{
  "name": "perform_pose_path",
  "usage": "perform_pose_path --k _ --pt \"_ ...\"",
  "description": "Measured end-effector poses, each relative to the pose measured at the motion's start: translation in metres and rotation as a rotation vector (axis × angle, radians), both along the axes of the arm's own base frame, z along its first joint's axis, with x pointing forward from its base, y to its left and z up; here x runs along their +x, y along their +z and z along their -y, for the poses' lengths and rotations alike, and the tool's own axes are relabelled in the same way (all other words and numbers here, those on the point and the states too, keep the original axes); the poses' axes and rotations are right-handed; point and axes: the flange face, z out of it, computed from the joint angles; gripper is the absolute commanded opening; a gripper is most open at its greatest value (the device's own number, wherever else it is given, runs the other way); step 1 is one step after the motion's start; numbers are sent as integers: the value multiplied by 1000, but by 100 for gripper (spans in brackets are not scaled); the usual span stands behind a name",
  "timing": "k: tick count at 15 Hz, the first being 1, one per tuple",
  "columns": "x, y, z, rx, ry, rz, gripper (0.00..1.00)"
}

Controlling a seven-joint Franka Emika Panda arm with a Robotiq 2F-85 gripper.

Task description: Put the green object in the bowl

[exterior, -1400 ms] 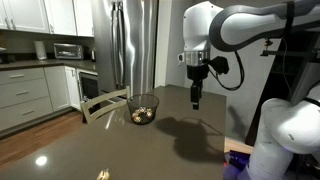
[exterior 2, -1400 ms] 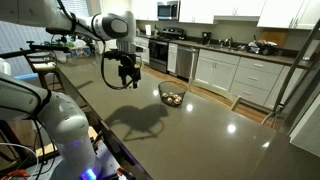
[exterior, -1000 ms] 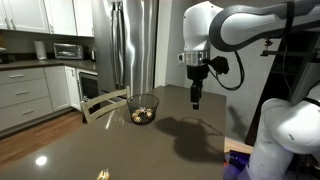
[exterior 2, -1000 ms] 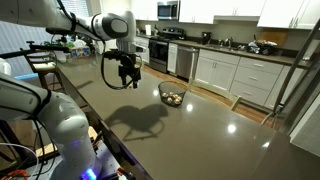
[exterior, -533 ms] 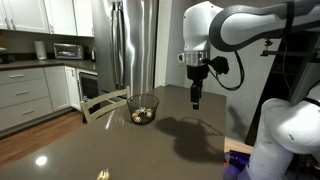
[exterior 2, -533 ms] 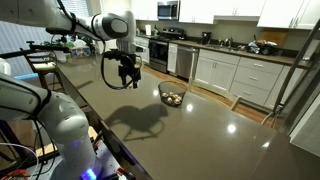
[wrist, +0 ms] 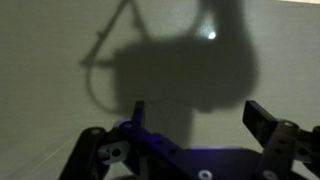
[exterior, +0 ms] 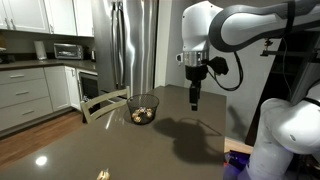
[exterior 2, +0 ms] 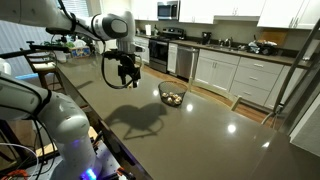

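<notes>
1. Between the fingers (wrist: 262,122) nothing shows in the wrist view: they stand wide apart, with only the arm's shadow on the table (wrist: 50,60) below.
2. The gripper (wrist: 195,108) points straight down and hangs above the table in both exterior views (exterior: 196,100) (exterior 2: 127,80), touching nothing.
3. The bowl (exterior: 143,97) stands on the table near the gripper but apart from it, toward the far edge; it also shows in an exterior view (exterior 2: 172,86), with a few small brownish and pale things inside.
4. The green object (exterior: 101,174) seems to be the tiny pale lump on the table at the picture's lower edge, well apart from bowl and gripper; it is too small to be sure.
5. The arm (exterior: 230,25) reaches in from above, with a steel fridge (exterior: 130,45) behind the table.
</notes>
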Motion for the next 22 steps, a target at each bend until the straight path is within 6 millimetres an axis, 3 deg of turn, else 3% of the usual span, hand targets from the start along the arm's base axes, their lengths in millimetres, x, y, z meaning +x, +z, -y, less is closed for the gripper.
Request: perform_pose_path --k 5,11,18,22 --pt "17 9 -27 30 68 64 100" --pt "50 18 -80 98 167 148 100" --pt "100 3 -155 178 273 172 100" --pt "116 -10 -203 239 327 142 100"
